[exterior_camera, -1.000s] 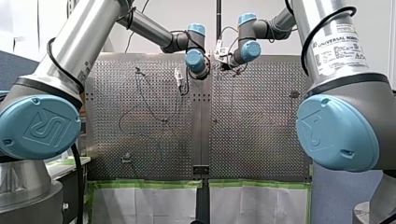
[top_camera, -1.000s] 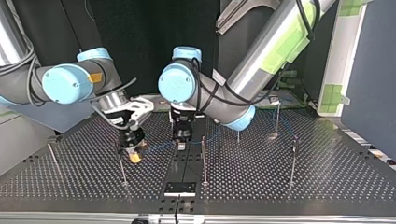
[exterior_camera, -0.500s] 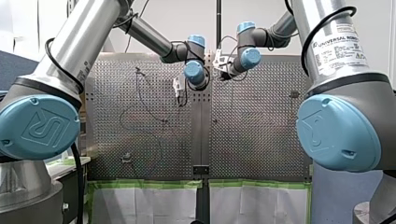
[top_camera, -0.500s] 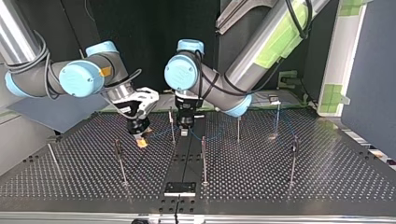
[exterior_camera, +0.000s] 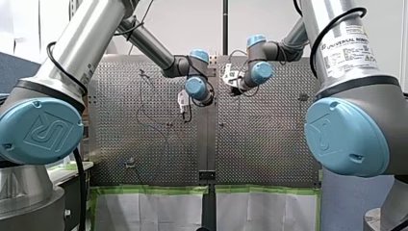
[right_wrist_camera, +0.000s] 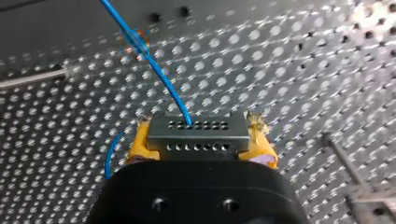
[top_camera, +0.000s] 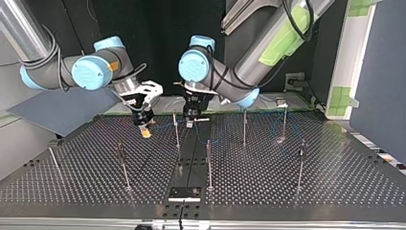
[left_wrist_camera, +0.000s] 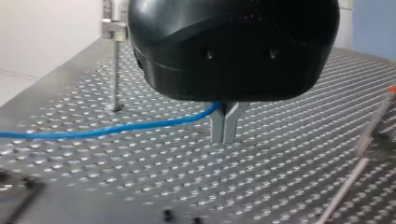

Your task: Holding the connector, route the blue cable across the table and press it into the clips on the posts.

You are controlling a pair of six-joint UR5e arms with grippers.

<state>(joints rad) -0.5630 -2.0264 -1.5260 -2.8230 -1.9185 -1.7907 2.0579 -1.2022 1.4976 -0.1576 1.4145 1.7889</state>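
My right gripper [right_wrist_camera: 201, 142] is shut on the grey metal connector [right_wrist_camera: 196, 130], gripped between its yellow pads [right_wrist_camera: 140, 142]. The blue cable [right_wrist_camera: 159, 74] leaves the connector and runs ahead over the perforated table [right_wrist_camera: 303, 70]. In the top view this gripper [top_camera: 144, 130] hangs low at the far left of centre. My left gripper [left_wrist_camera: 224, 139] has its metal fingers shut on the blue cable [left_wrist_camera: 116, 128], tips just above the table. In the top view it [top_camera: 190, 122] stands beside a thin post [top_camera: 176, 129]. The cable [top_camera: 208, 140] sags between the two grippers.
Several thin upright posts stand on the table, among them one [top_camera: 244, 127] beyond my left gripper, one [top_camera: 208, 163] near the middle and one [top_camera: 300, 163] at the top view's right. A black plate [top_camera: 184, 193] lies at the near edge. One post with a clip [left_wrist_camera: 114, 56] stands beside my left gripper.
Both grippers have drawn back toward the far side of the top view, carrying connector and cable. My right gripper moved away from a front post; my left passed the centre post.
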